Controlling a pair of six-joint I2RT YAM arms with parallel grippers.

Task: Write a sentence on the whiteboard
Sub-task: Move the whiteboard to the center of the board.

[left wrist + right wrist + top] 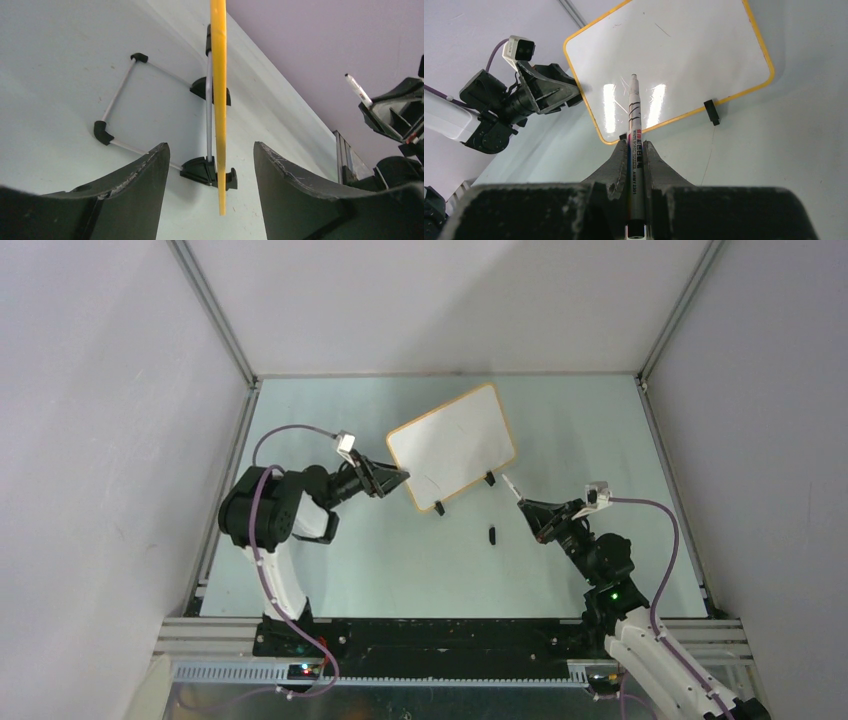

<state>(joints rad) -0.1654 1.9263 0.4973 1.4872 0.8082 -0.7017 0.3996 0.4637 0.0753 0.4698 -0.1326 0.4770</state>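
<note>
My left claw (210, 146) is standing wide, straddling the edge of the whiteboard (218, 75) without touching; my right claw (634, 145) is clamping a marker (634, 110) aimed at its face.

A small black thing (492, 533) lay on the pale green worktop (380, 570). Plain pale walls (440, 300) stood on three sides, with metal rails (215, 310) in the corners

The right pincer (636, 150) clamps a marker (633, 107) whose tip points at the standing whiteboard (684, 50).
</note>
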